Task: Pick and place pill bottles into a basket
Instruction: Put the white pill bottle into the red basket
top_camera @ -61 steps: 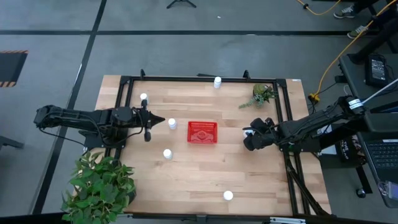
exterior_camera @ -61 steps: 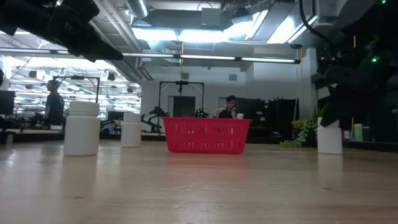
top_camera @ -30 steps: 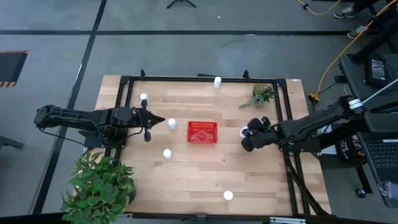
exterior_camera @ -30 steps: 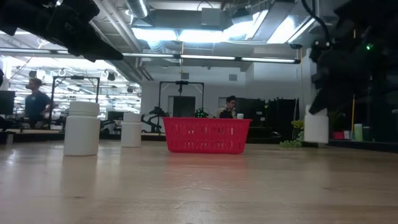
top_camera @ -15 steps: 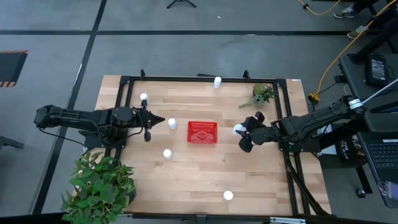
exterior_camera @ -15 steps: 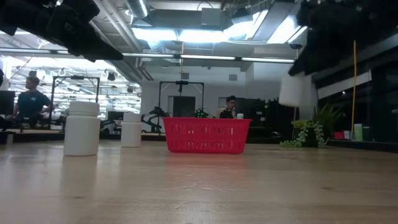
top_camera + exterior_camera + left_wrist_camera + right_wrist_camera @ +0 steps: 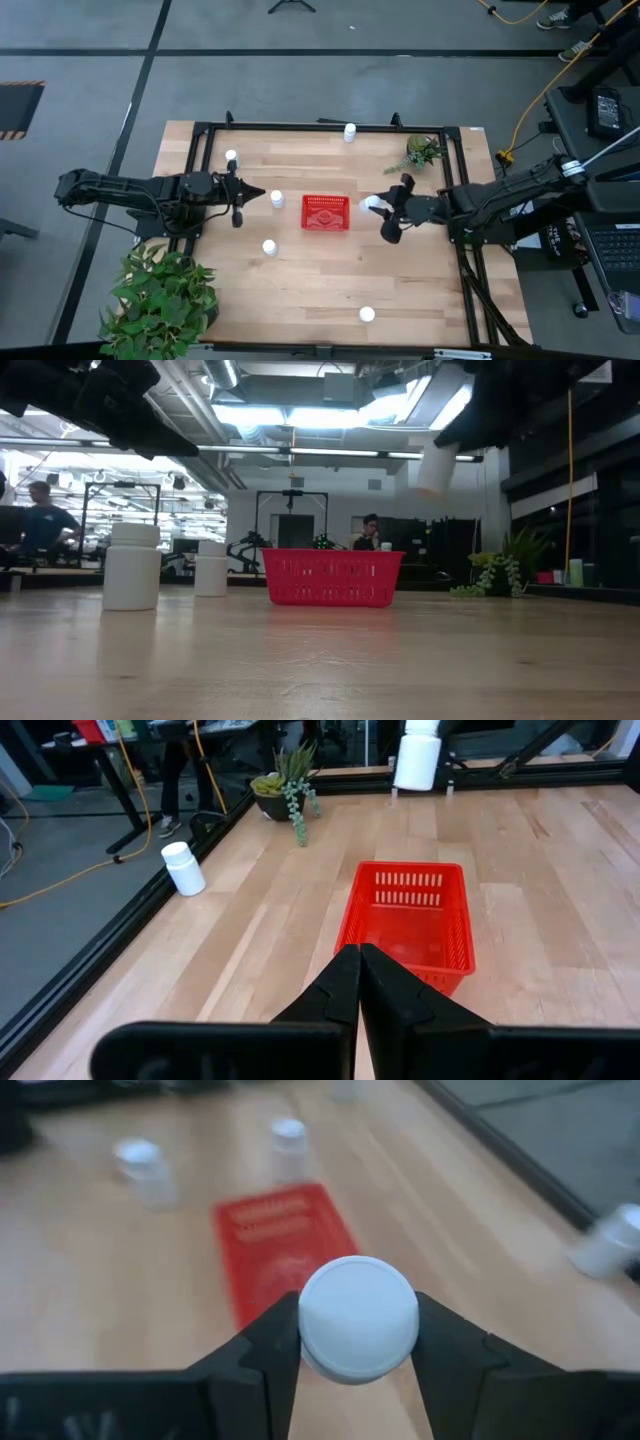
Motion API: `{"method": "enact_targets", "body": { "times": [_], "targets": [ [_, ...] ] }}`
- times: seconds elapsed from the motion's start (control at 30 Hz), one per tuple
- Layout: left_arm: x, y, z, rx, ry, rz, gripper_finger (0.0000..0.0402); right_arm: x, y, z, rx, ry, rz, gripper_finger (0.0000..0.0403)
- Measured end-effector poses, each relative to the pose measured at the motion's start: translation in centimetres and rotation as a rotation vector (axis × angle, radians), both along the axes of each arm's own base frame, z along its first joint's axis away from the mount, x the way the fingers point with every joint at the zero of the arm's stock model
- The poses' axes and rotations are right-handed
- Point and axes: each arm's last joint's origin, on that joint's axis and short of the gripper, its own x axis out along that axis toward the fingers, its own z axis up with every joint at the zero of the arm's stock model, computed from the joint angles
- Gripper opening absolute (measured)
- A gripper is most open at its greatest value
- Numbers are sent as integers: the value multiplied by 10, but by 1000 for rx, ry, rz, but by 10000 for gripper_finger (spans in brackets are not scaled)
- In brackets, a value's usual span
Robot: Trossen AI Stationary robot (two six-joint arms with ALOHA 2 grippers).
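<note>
The red basket (image 7: 326,214) sits at the table's middle; it also shows in the low view (image 7: 332,577) and the left wrist view (image 7: 410,925). My right gripper (image 7: 378,208) is shut on a white pill bottle (image 7: 371,205) just right of the basket, high above the table (image 7: 436,468). My left gripper (image 7: 237,192) is shut and empty at the table's left (image 7: 358,985). Other bottles stand on their bases: two at the left (image 7: 231,157) (image 7: 277,198), one near the middle (image 7: 269,247), one at the far edge (image 7: 349,131), one at the near edge (image 7: 367,315). My right gripper pinches the bottle between its two fingers (image 7: 268,1342), one on each side, just below the round cap (image 7: 358,1315). The cap faces the wrist camera. The fingers come slanting down from the table's right. The bottle hangs slightly tilted, lifted clear of the table.
A small potted plant (image 7: 420,152) stands at the far right, and a big leafy plant (image 7: 160,295) at the near left corner. A black frame (image 7: 200,140) rims the table. People show in the room behind (image 7: 371,532).
My right gripper has gone up and toward the table's left, toward the basket, carrying the bottle. The bottle, which hung a little above the table a second ago, now hangs high above it and close beside the basket's right side.
</note>
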Motion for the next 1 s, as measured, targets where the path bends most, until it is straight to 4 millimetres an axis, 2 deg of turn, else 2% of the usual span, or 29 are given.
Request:
{"method": "enact_targets", "body": {
  "times": [0.2, 0.43, 0.63, 0.87, 1.0],
  "targets": [
    [0, 0, 0, 0, 0, 0, 4, 22, -7, -5, 8, -25, 152, 153],
    [0, 0, 0, -21, -6, 7, 4, 45, -28, -18, 0, -33, 206, 153],
    [0, 0, 0, -9, -2, 3, 3, 51, -51, -26, 14, -6, 166, 153],
    [0, 0, 0, -1, 0, 0, 8, 58, -67, -7, 13, -28, 193, 153],
    [0, 0, 0, -1, 0, 0, 6, 67, -75, -3, -14, 61, 197, 153]
  ]
}}
